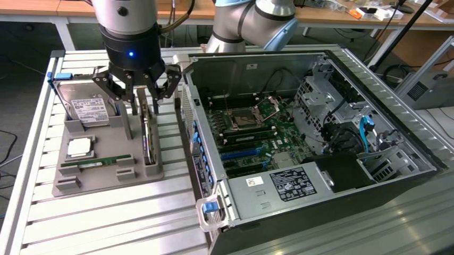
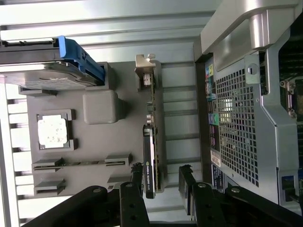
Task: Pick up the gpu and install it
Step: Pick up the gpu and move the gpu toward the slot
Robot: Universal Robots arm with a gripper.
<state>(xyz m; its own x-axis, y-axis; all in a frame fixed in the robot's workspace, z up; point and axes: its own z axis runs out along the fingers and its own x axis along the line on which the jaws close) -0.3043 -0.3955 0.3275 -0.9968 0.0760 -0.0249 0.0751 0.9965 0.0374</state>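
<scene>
Exterior view puts the end effector (image 1: pixel 142 100) directly above the gpu (image 1: pixel 146 139), which stands on edge in the gray holder (image 1: pixel 106 178) on the tabletop (image 1: pixel 106 223), on the holder's side nearest the computer case (image 1: pixel 234 69). The card's long axis runs parallel to the case's side. The fingers are spread, one on each side of the thin card, gripping nothing.
</scene>
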